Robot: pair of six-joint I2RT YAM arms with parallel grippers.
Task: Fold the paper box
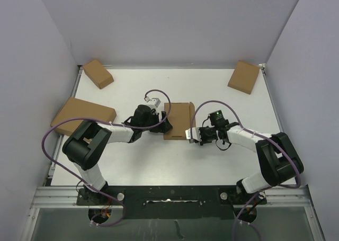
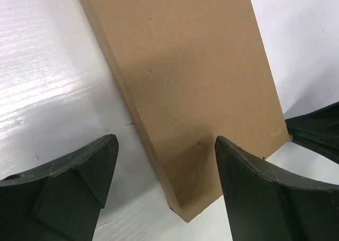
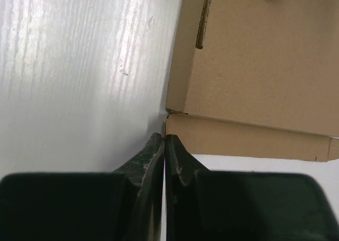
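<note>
The left hand (image 2: 165,145) stands wide, its 2 fingers (image 2: 79,183) spread to either side of the near corner of the paper box (image 2: 196,82) and gripping nothing. The box lies flat on the table (image 2: 47,82) just ahead of that hand. Across the box, the right hand (image 3: 164,140) is pinched fully shut, its tips meeting at a corner where a narrow strip (image 3: 243,137) of card joins the broad panel. Whether a sliver of flap sits between them I cannot tell. Corrugated card like this should be light and stiff across its panels, yet bend readily at the scored creases (and slide on the smooth table). It is probably best taken by a free flap edge, with 1 hand bracing the far side, since a hard pinch could dent it.
</note>
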